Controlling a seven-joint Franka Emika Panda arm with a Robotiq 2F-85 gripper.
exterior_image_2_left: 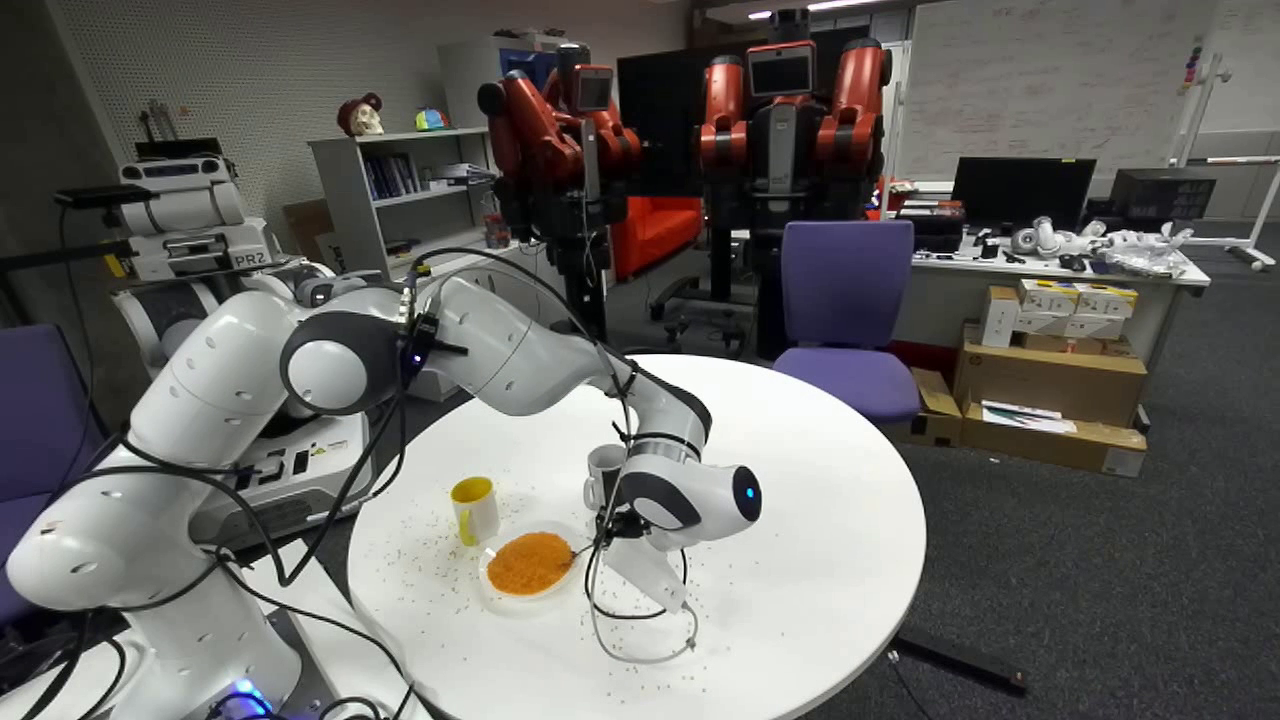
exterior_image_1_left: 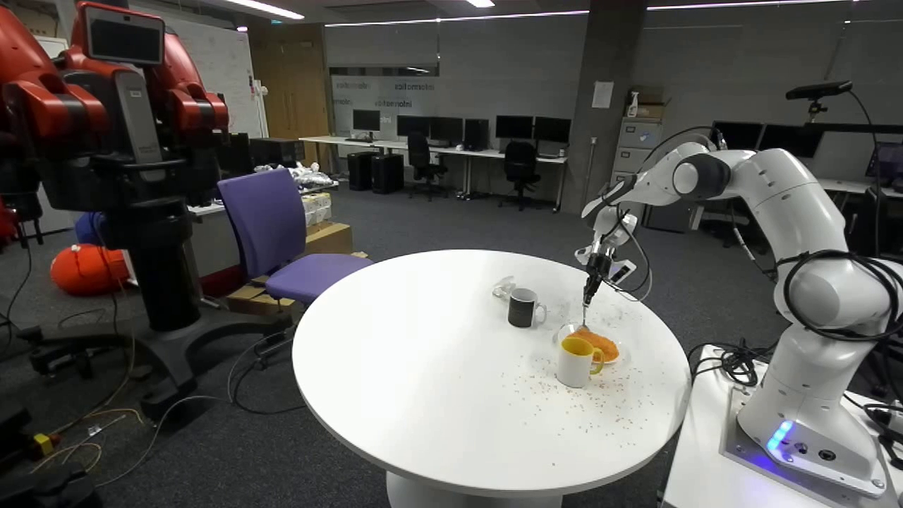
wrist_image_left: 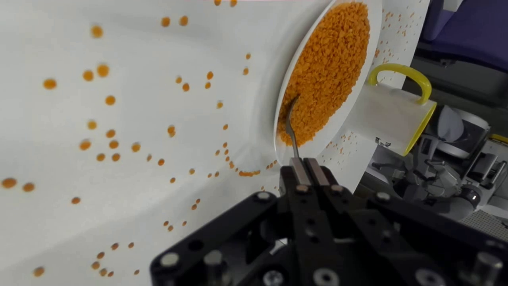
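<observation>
Gripper (wrist_image_left: 303, 161) clenched on spoon (wrist_image_left: 291, 133): upper end hidden, lower half-buried in orange grains (wrist_image_left: 329, 71).

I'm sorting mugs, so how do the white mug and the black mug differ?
Outside, the white mug is pale and the black mug dark. The white mug has a yellow handle; the black mug has a whitish one. The white mug stands nearer the plate than the black mug does. Both stand upright on the table.
</observation>
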